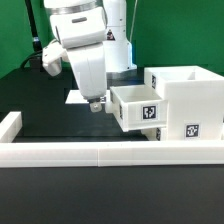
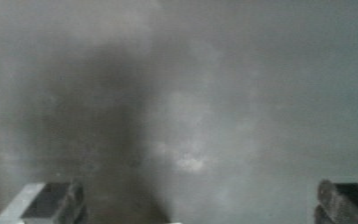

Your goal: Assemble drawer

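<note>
Nearest to us in the exterior view runs the white rail (image 1: pixel 110 152), a long low wall across the front w/ a short return at the exterior view's left. Behind it lies the black table (image 1: pixel 50 115). On the exterior view's right sits the drawer box (image 1: pixel 190 100), white, open on top, marker tags on its front face. The drawer (image 1: pixel 135 108), a smaller white tray w/ a tag on its front, sticks partway out of the box toward the exterior view's left, tilted a bit. Just beside its outer end hangs the gripper (image 1: pixel 96 104), pointing down, tips low near the table, next to the drawer's left wall; we can't tell if it touches. Above it rises the white arm (image 1: pixel 85 45), and behind that we see a green backdrop (image 1: pixel 20 25). A sliver of white shows on the table behind the arm; can't tell what it is. In the wrist view, both fingertips (image 2: pixel 43 203) show at the edges, spread wide apart, nothing btwn them; the rest is grey blur.
</note>
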